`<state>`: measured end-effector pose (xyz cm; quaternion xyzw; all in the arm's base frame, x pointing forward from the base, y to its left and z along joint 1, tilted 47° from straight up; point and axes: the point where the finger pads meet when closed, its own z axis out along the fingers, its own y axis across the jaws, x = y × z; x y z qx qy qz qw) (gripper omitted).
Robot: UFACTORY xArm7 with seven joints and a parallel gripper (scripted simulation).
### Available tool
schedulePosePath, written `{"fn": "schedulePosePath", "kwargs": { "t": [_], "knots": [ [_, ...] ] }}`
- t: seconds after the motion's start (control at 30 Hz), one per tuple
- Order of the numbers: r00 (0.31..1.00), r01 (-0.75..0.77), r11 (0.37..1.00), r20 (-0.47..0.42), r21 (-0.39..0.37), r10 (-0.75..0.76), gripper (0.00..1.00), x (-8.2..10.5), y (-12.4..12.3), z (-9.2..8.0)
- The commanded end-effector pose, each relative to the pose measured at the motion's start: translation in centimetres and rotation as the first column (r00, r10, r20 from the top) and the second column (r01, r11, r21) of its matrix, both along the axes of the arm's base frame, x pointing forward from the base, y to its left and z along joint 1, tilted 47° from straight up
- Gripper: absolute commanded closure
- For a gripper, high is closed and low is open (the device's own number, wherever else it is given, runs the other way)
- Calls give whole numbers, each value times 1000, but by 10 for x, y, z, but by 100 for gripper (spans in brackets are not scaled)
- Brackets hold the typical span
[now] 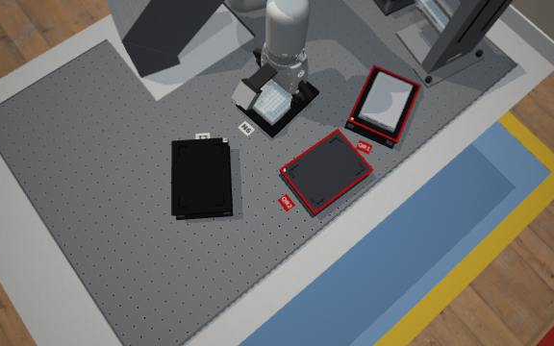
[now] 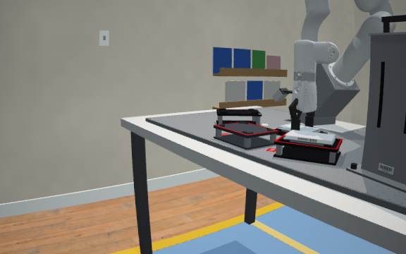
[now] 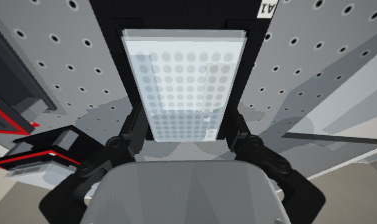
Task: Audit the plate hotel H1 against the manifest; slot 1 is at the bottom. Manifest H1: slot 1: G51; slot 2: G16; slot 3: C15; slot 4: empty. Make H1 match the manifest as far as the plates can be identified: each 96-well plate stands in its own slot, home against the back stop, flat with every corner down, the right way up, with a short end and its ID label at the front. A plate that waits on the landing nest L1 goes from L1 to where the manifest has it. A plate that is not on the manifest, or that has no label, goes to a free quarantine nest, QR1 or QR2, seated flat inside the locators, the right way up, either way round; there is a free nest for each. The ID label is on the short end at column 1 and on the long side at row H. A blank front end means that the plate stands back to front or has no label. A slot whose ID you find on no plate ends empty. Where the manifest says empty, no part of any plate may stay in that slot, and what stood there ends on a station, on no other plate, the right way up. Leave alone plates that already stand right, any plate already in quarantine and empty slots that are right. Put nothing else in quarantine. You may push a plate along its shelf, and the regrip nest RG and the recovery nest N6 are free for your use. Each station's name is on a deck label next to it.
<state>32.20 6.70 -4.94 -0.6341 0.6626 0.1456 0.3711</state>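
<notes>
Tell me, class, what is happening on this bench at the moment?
A single robot arm hangs over the recovery nest N6, its gripper wide open and straddling a clear 96-well plate that lies in that nest. It grips nothing. Another plate sits in quarantine nest QR1, while QR2 beside it holds no plate.

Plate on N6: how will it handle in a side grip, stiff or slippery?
Probably stiff: the plate on N6 looks like a flat moulded well grid. Likely light, being thin and translucent. Smooth sides may slip, so the open gripper should close squarely.
</notes>
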Motion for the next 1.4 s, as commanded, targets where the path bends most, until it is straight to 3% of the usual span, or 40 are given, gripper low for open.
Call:
{"fn": "schedulePosePath", "kwargs": {
  "t": [0.0, 0.3, 0.33, 1.37],
  "knots": [
    [1000, 2, 1000, 1, -1, -2, 0, 0, -1, 0],
    [1000, 2, 1000, 1, -1, -2, 0, 0, -1, 0],
    [1000, 2, 1000, 1, -1, -2, 100, 0, -1, 0],
    [1000, 2, 1000, 1, -1, -2, 100, 0, -1, 0]
  ]
}}
